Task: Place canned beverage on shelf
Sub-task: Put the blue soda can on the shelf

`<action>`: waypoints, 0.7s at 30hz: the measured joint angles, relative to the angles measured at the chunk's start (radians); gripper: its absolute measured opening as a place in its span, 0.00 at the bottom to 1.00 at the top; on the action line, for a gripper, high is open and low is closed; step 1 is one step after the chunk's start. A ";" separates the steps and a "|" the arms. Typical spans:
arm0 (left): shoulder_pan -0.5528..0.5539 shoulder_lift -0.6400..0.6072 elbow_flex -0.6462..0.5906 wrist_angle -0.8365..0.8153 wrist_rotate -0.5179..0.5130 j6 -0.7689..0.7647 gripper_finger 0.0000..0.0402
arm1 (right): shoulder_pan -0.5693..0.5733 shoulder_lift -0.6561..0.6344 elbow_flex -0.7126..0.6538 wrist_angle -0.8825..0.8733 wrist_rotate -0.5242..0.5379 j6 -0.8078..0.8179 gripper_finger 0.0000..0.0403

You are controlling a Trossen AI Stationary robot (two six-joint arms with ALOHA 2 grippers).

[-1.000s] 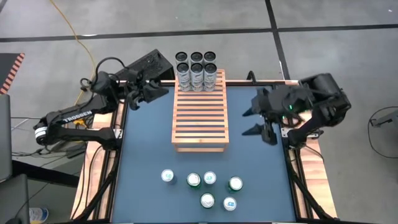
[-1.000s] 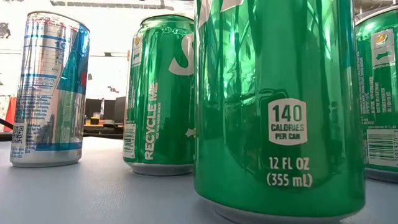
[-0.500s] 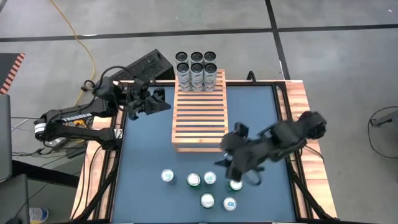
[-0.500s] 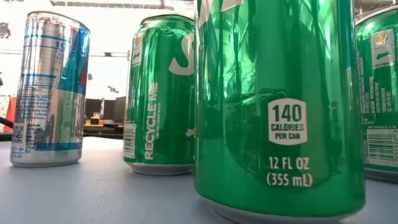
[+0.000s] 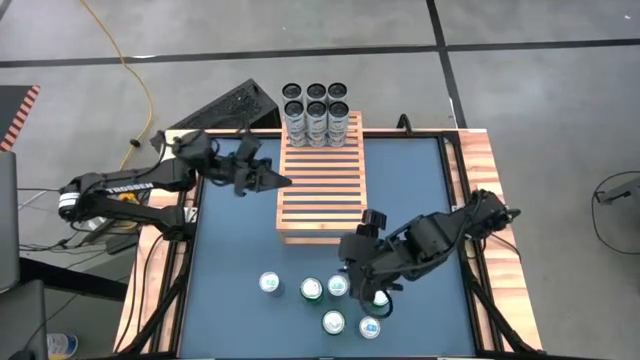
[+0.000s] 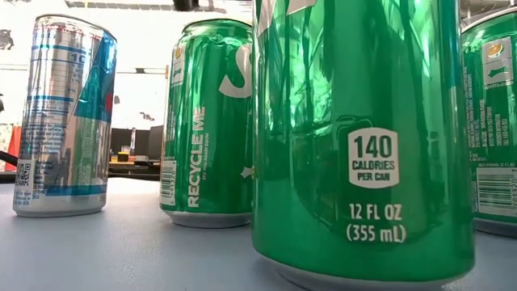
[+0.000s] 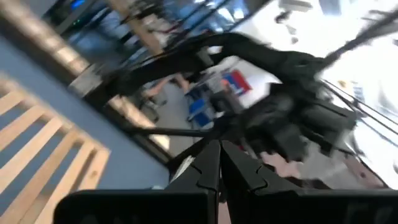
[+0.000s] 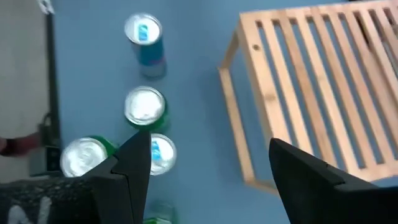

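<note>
Because six cans already stand packed at the far end of the light-brown slatted wooden shelf [image 5: 322,183], I read the bare slats nearer me as the space kept for what is left. Six upright canned beverages sit loose on the blue table top [image 5: 240,250] in front of the shelf: green soda cans and slimmer silver-and-blue ones. None of them is touched yet. I have the right gripper [image 5: 352,268] high over that cluster with its fingers spread wide and empty. It is coming down toward the cans, probably so it can drop around one from the top. Which can it is lined up on I cannot say for sure. The left gripper [image 5: 272,180] moves clenched on nothing at the shelf's left edge, clear of the other arm's path.
</note>
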 joint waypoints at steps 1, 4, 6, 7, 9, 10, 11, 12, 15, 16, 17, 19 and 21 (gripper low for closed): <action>-0.004 0.008 0.000 -0.023 -0.012 -0.007 0.00 | -0.005 0.000 0.000 -0.009 0.000 0.000 0.67; -0.009 0.024 0.000 -0.094 -0.070 0.022 0.00 | -0.013 0.008 0.000 -0.016 0.002 -0.031 0.67; -0.010 0.045 0.000 -0.113 -0.114 0.028 0.00 | -0.012 0.011 0.000 -0.038 0.003 -0.052 0.67; -0.012 0.055 0.000 -0.123 -0.120 0.016 0.00 | -0.012 0.011 0.000 -0.040 0.002 -0.053 0.67; -0.019 0.075 0.000 -0.106 -0.116 0.003 0.00 | -0.011 0.010 0.000 -0.039 0.003 -0.053 0.67; -0.024 0.083 0.001 -0.097 -0.119 -0.007 0.00 | -0.010 0.010 0.000 -0.044 0.002 -0.054 0.67; -0.030 0.090 0.001 -0.095 -0.124 -0.017 0.00 | -0.006 0.010 0.000 -0.051 0.002 -0.053 0.67; -0.033 0.097 0.000 -0.092 -0.126 -0.021 0.00 | -0.002 0.010 0.000 -0.062 0.002 -0.052 0.67; -0.039 0.106 0.000 -0.028 -0.061 0.020 0.00 | 0.013 0.010 0.000 -0.090 0.004 -0.021 0.67; -0.044 0.105 0.000 0.018 -0.022 0.032 0.00 | 0.018 0.010 0.000 -0.088 0.004 -0.007 0.67; -0.055 0.102 0.001 0.068 0.018 0.040 0.00 | 0.024 0.010 0.000 -0.087 0.004 0.002 0.67; -0.091 0.086 0.001 0.151 0.073 0.041 0.00 | 0.035 0.009 0.000 -0.087 0.004 0.012 0.67; -0.143 0.066 0.001 0.260 0.084 0.050 0.00 | 0.043 0.007 0.000 -0.087 0.014 0.011 0.67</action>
